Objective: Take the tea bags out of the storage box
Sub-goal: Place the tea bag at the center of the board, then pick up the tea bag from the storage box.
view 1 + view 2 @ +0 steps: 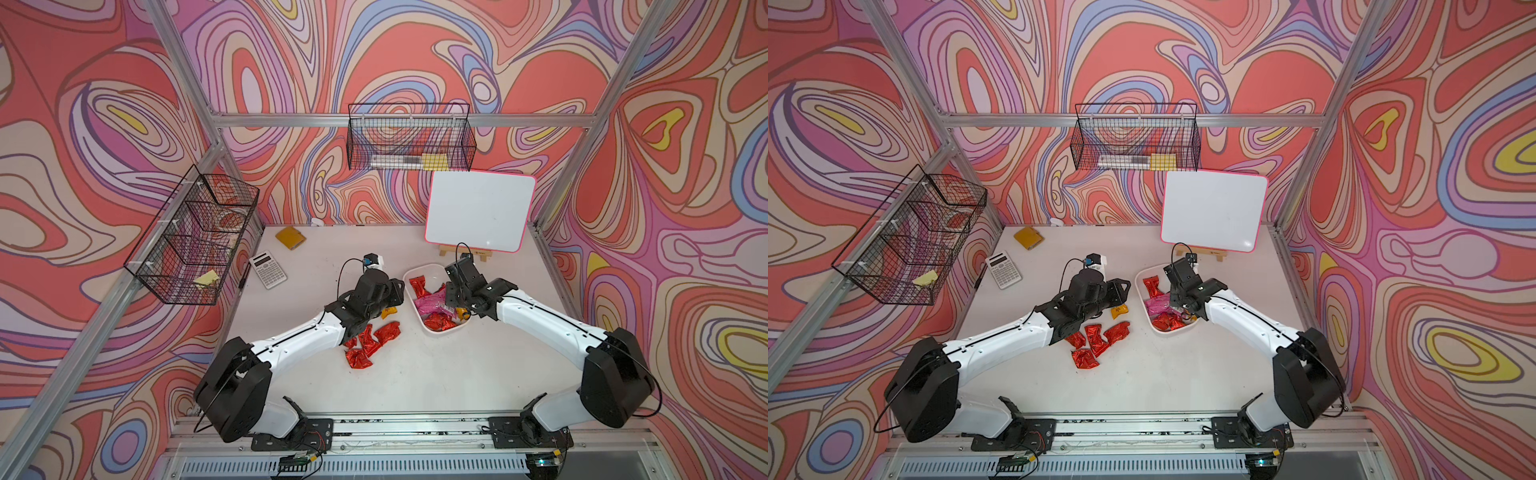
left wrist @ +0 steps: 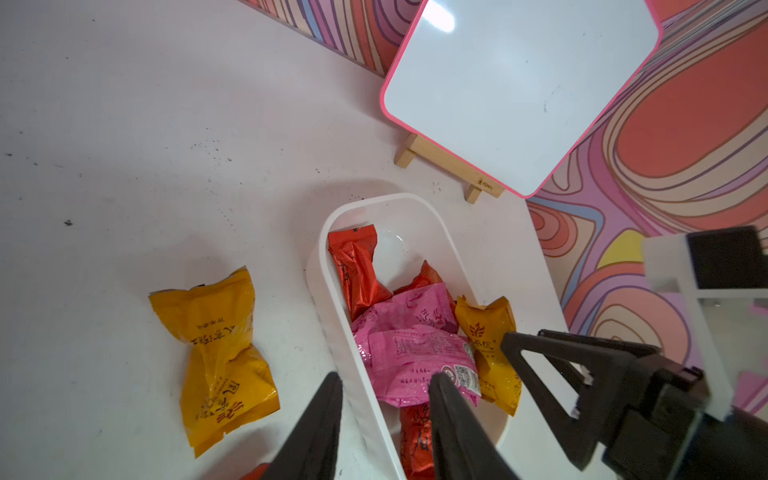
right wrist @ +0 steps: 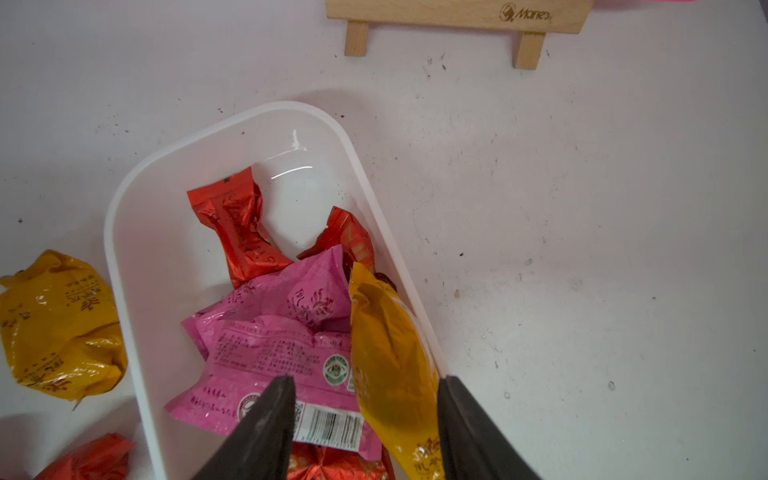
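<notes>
**Light foil sachets, part in the box, part out**

In both top views the white storage box [image 1: 432, 272] sits on the table [image 1: 415, 374] between the two arms, with some tea bags [image 1: 434, 307] inside it. A cluster of red sachets [image 1: 374, 337] lies loose on the table just beside the box, by the left arm.

Left wrist view: the left gripper [image 2: 384, 378] stands open and empty, its fingers in the air by the box's near wall. A loose yellow sachet [image 2: 220, 353] lies outside that wall. Inside, two pink sachets [image 2: 415, 353] overlap, with red ones behind and beneath them. The foil is glossy and crinkled, puffed in the middle with flat crimped ends. I judge the sachets very light, soft and slippery. A puffed middle would likely squash and slide, so a crimped end or a raised fold is the better hold.

Right wrist view: the right gripper [image 3: 368, 380] has its jaws apart around an upright yellow-orange sachet [image 3: 390, 345] that leans on the box's wall. It does not look pinched yet. A gentle squeeze across its flat faces should be enough.
</notes>
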You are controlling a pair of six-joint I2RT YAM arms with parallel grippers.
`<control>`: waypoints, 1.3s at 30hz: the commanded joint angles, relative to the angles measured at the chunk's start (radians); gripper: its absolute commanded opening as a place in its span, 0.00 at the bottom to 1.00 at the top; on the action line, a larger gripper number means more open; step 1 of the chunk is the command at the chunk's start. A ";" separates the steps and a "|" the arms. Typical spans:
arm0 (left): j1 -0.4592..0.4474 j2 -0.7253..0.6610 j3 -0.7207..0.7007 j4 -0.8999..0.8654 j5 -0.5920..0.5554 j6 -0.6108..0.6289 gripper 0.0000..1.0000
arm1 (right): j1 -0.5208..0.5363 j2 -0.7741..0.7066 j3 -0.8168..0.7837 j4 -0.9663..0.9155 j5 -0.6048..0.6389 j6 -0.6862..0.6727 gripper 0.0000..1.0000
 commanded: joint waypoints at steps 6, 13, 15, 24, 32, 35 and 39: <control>0.003 0.004 -0.055 0.133 0.064 -0.099 0.38 | -0.018 0.085 0.032 0.033 0.083 -0.069 0.56; 0.014 0.010 -0.076 0.144 0.071 -0.121 0.38 | -0.021 0.109 0.030 0.068 0.064 -0.092 0.44; 0.018 0.004 -0.081 0.143 0.073 -0.129 0.38 | -0.021 0.109 0.018 0.089 0.064 -0.099 0.37; 0.032 -0.040 -0.115 0.120 0.030 -0.136 0.38 | -0.021 0.064 0.001 0.075 0.066 -0.132 0.09; 0.073 -0.064 -0.146 0.116 0.033 -0.186 0.38 | -0.021 -0.044 0.030 0.039 0.024 -0.140 0.03; 0.086 -0.086 -0.173 0.122 0.021 -0.206 0.38 | -0.021 -0.079 0.066 0.023 0.002 -0.152 0.02; 0.101 -0.136 -0.219 0.114 -0.012 -0.235 0.38 | -0.018 -0.108 0.128 0.019 -0.107 -0.152 0.01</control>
